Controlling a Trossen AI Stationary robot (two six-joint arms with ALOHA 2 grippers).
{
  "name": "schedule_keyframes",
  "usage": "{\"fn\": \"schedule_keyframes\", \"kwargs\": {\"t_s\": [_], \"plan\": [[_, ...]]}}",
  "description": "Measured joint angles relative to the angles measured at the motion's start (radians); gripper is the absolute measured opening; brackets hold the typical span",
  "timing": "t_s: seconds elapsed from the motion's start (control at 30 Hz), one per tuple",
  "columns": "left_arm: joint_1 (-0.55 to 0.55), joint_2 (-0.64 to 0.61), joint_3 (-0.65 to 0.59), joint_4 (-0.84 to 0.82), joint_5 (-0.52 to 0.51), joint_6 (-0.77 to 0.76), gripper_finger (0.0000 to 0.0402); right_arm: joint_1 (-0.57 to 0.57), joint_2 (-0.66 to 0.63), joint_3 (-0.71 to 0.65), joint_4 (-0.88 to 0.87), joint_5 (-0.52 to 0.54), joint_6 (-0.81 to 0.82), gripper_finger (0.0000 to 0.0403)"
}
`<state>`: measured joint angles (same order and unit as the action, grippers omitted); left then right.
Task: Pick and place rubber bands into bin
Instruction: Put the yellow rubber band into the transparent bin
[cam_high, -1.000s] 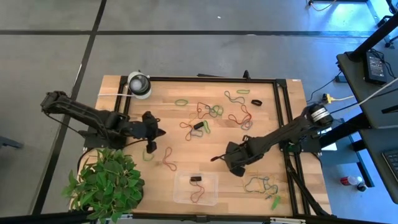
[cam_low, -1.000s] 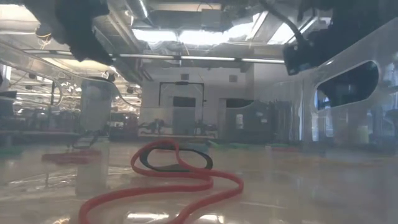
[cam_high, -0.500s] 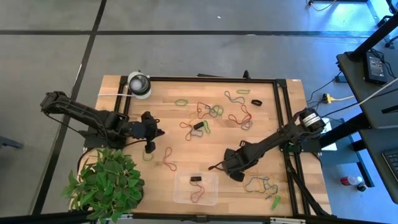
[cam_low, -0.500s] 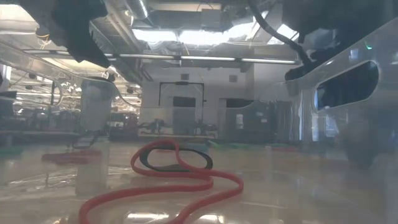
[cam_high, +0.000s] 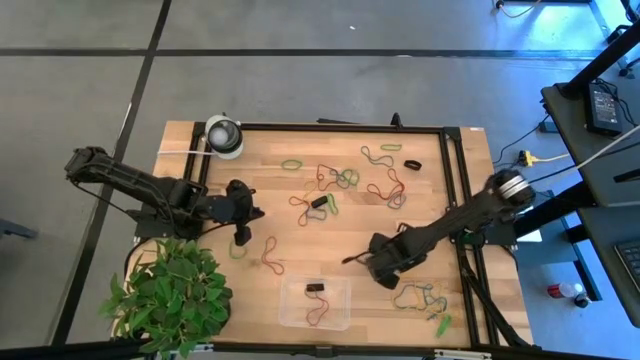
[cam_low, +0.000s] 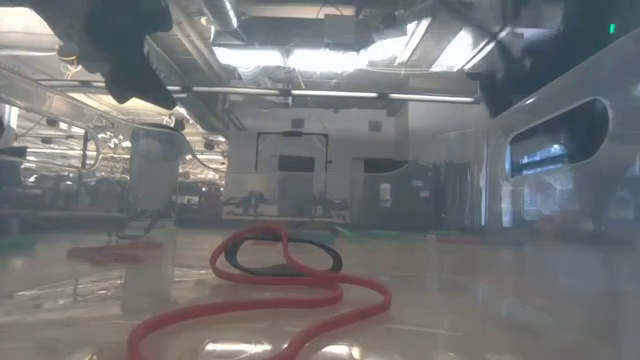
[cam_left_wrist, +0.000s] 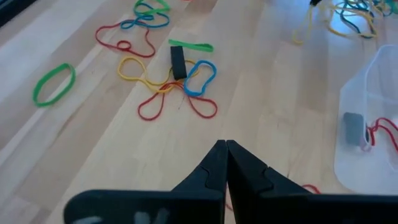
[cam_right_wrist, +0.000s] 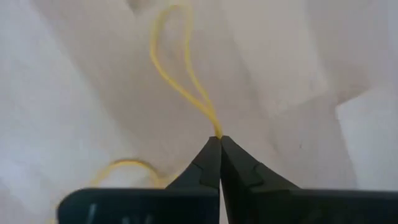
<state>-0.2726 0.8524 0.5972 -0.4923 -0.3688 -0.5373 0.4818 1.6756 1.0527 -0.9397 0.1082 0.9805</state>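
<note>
A light wooden counter (cam_high: 300, 240) edged by a black metal frame (cam_high: 448, 190) stands on a grey floor (cam_high: 300, 80) crossed by dark seam lines, with a leafy green plant (cam_high: 172, 295) at the counter's 8 o'clock corner and a round white-and-grey object (cam_high: 224, 135) at its 11 o'clock corner. At 3 o'clock from the counter sits a dark desk (cam_high: 600, 110) with cables, one ending in a yellow plug (cam_high: 527, 157). Seen level across the counter, the room behind is a large hall under bright ceiling lights (cam_low: 300, 58), with a dark doorway-like frame (cam_low: 290, 160) at its far end.
</note>
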Motion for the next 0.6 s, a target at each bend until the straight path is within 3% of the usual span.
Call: {"fn": "schedule_keyframes", "kwargs": {"t_s": [0.1, 0.27, 0.43, 0.6], "plan": [[0.000, -0.001, 0.000, -0.034, -0.013, 0.012, 0.0002, 0.033, -0.066, 0.028, -0.105, 0.046, 0.093, 0.0002], [0.000, -0.025, 0.000, -0.103, -0.022, 0.086, 0.0002, 0.083, -0.069, 0.226, -0.312, 0.154, 0.251, 0.0001], [0.000, -0.086, -0.003, -0.134, -0.013, 0.182, 0.0002, 0.100, 0.035, 0.508, -0.424, 0.258, 0.304, 0.0001], [0.000, -0.152, -0.004, -0.175, -0.012, 0.247, 0.0002, 0.098, 0.213, 0.831, -0.436, 0.366, 0.243, 0.0000]]}}
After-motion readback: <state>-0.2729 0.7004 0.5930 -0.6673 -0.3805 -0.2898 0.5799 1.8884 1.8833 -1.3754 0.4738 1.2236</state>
